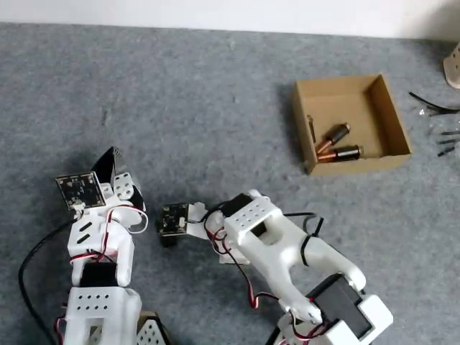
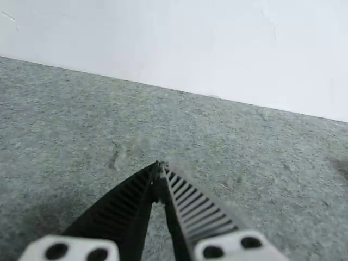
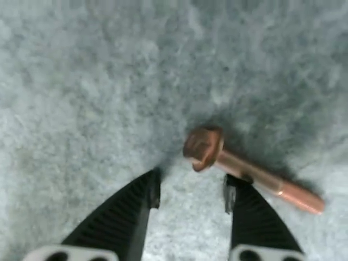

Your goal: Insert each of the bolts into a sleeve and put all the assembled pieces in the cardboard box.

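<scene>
worktop [image 1: 180,93]: one, grey carpet-like surface under everything.
arms: two, at the near edge.
left end effector [image 2: 160,173]: fingers pressed together, nothing between them, over bare worktop.
right end effector [image 3: 191,186]: fingers apart, one tip over the bolt's shank.
cardboard box [image 1: 366,161]: one, far right; two assembled pieces [image 1: 332,136] lie inside, side by side.
bolt [image 3: 261,179]: one loose, copper, flat on the worktop.
small dark bits [image 1: 442,136]: several, beyond the box; too small to identify.

Assembled pieces [image 1: 332,136] in cardboard box [image 1: 359,167] far right, bolt [image 3: 204,147] on carpet [image 3: 81,81] nearer left
</scene>
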Controlling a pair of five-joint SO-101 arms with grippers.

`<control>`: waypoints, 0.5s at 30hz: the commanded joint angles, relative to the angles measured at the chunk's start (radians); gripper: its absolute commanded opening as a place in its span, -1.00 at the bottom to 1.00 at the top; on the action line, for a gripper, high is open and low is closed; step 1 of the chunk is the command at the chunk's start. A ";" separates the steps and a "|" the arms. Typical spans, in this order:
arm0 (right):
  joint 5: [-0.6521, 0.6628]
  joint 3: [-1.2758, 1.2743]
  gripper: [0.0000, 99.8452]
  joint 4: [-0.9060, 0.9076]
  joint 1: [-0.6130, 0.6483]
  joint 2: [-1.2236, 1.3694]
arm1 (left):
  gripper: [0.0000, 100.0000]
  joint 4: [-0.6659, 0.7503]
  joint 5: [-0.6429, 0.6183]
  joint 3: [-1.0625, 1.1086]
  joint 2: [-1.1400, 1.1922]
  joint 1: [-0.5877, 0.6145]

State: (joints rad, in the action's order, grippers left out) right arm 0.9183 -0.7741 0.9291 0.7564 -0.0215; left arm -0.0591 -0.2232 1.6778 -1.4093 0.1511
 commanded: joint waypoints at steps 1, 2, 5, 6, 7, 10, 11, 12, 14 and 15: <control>0.006 0.021 -0.63 -0.076 0.008 0.070 | -0.99 0.026 0.009 0.004 -0.002 -0.015; 0.006 0.021 -0.63 -0.074 0.008 0.073 | -0.99 0.025 0.009 0.004 -0.002 -0.015; 0.008 0.021 -0.63 -0.071 0.008 0.076 | -0.99 0.025 0.009 0.004 -0.002 -0.015; 0.008 0.021 -0.63 -0.071 0.007 0.077 | -0.99 0.025 0.009 0.004 -0.002 -0.015; 0.008 0.021 -0.63 -0.071 -0.001 0.077 | -0.99 0.025 0.009 0.004 -0.002 -0.015; 0.014 0.021 -0.69 -0.070 -0.015 0.077 | -0.99 0.023 0.009 0.004 -0.002 -0.015; 0.014 0.021 -0.75 -0.070 -0.015 0.077 | -0.99 0.023 0.009 0.004 -0.002 -0.015; 0.014 0.021 -0.82 -0.070 -0.010 0.077 | -0.99 0.023 0.009 0.004 -0.002 -0.015; 0.015 0.021 -0.96 -0.070 -0.001 0.079 | -0.99 0.023 0.009 0.004 -0.002 -0.015; 0.015 0.021 -1.00 -0.070 0.004 0.079 | -0.99 0.023 0.009 0.004 -0.002 -0.015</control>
State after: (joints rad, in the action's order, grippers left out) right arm 0.9198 -0.7495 0.9014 0.7472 0.0000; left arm -0.0591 -0.2232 1.6778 -1.4093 0.1511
